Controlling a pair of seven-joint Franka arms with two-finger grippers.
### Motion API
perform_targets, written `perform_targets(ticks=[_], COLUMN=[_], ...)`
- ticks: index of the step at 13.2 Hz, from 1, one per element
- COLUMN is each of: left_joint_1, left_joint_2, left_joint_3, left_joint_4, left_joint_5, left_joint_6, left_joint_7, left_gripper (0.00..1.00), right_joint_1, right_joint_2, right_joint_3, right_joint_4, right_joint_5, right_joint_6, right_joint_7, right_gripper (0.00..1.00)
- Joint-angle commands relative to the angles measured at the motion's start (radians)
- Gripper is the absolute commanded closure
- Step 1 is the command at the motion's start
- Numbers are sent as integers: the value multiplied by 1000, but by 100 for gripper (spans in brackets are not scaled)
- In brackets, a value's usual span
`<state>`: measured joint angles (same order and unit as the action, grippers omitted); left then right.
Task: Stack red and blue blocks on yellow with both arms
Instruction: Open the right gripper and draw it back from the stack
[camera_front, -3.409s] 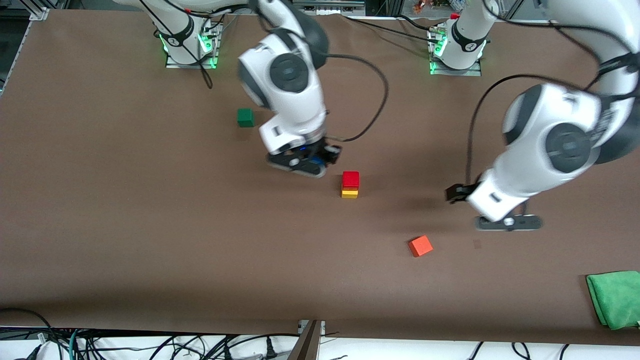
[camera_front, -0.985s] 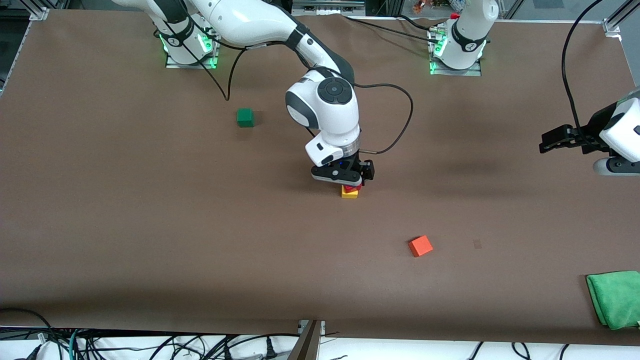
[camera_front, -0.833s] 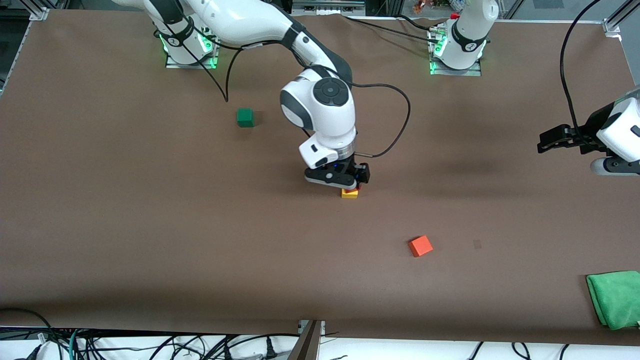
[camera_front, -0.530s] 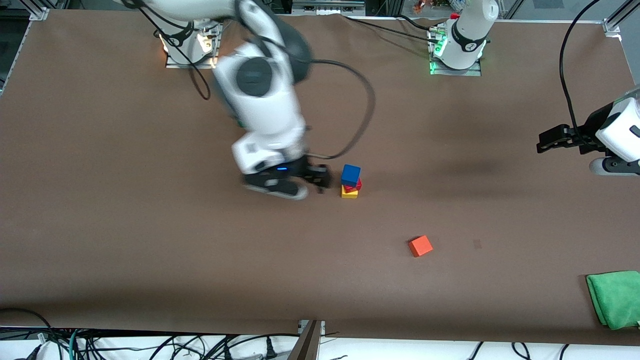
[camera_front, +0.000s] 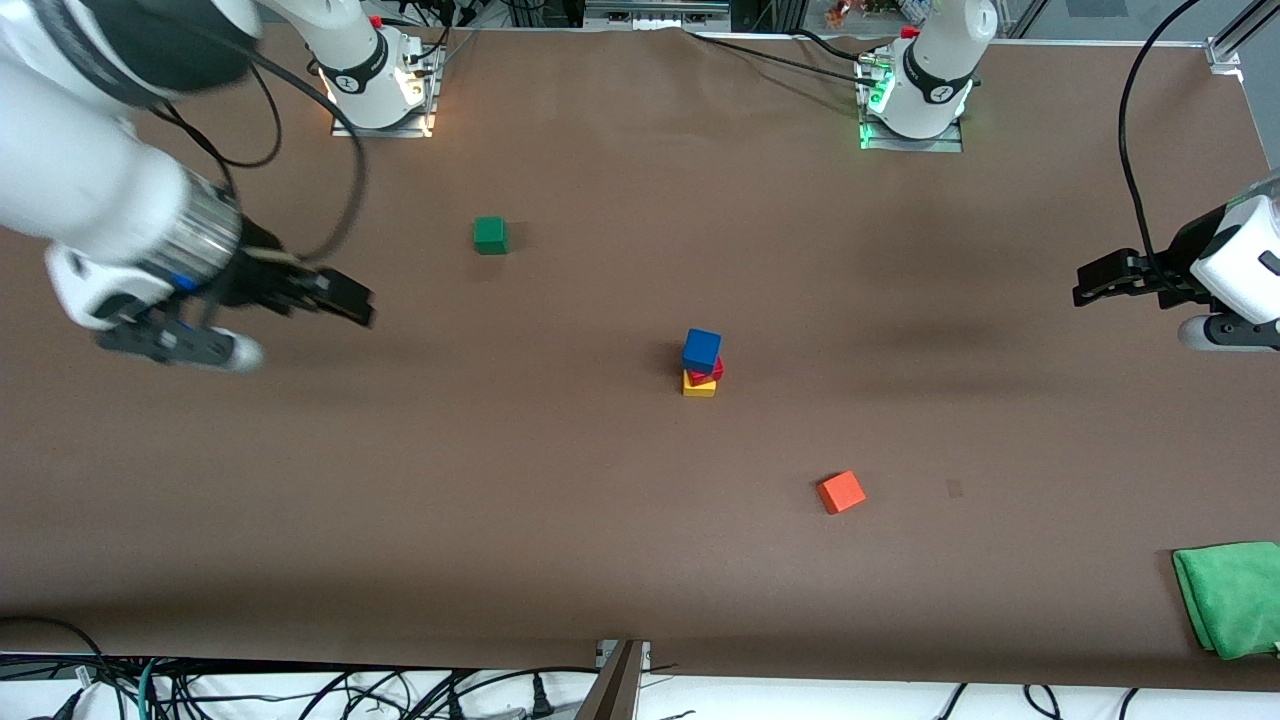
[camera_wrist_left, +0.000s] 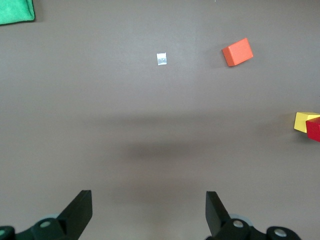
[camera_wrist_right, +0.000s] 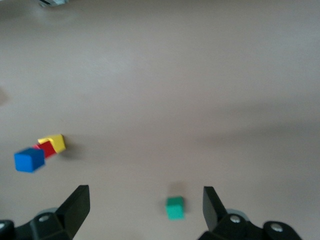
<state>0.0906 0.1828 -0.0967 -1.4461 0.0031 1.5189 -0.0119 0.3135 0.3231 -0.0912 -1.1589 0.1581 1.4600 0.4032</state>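
Observation:
The blue block (camera_front: 702, 350) sits on the red block (camera_front: 709, 373), which sits on the yellow cube (camera_front: 699, 386), a stack at mid-table; the red one is turned a little on the yellow. My right gripper (camera_front: 178, 346) is open and empty, up over the table at the right arm's end, well away from the stack. Its wrist view (camera_wrist_right: 145, 207) shows the blue (camera_wrist_right: 29, 160), red (camera_wrist_right: 47, 148) and yellow (camera_wrist_right: 58, 142) cubes. My left gripper (camera_front: 1228, 335) is open and empty and waits over the left arm's end. Its wrist view (camera_wrist_left: 149, 210) shows yellow (camera_wrist_left: 303, 121) and red (camera_wrist_left: 314, 129) at the picture's edge.
A green cube (camera_front: 490, 235) lies nearer the robots' bases, also in the right wrist view (camera_wrist_right: 175, 207). An orange cube (camera_front: 841, 492) lies nearer the front camera, also in the left wrist view (camera_wrist_left: 237, 52). A green cloth (camera_front: 1232, 596) lies at the corner by the left arm's end.
My right gripper set the blue block on the red one, let go, and swung away toward the right arm's end. The left arm has risen and drawn back.

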Motion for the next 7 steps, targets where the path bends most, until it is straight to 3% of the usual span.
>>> perform_targets(ticks=[1,2,3,7], left_joint_1=[0,0,0,0], left_joint_2=[14,14,14,14], left_joint_3=[0,0,0,0], left_joint_4=[27,27,27,27], left_joint_5=[-15,-17,-15,-17], left_joint_6=[-6,-6,-6,-6], left_joint_7=[6,6,6,6], left_gripper=[0,0,0,0], right_joint_1=[9,9,9,9], right_joint_2=[-276,-339,-355,-325], right_joint_3=[-16,-16,-16,-18], right_joint_4=[-389,-477,-496,-447], right_joint_5=[-93,-115,-121,-140], right_joint_6=[104,149,155,154], right_joint_7=[-78,-89,-96,-139], right_gripper=[0,0,0,0])
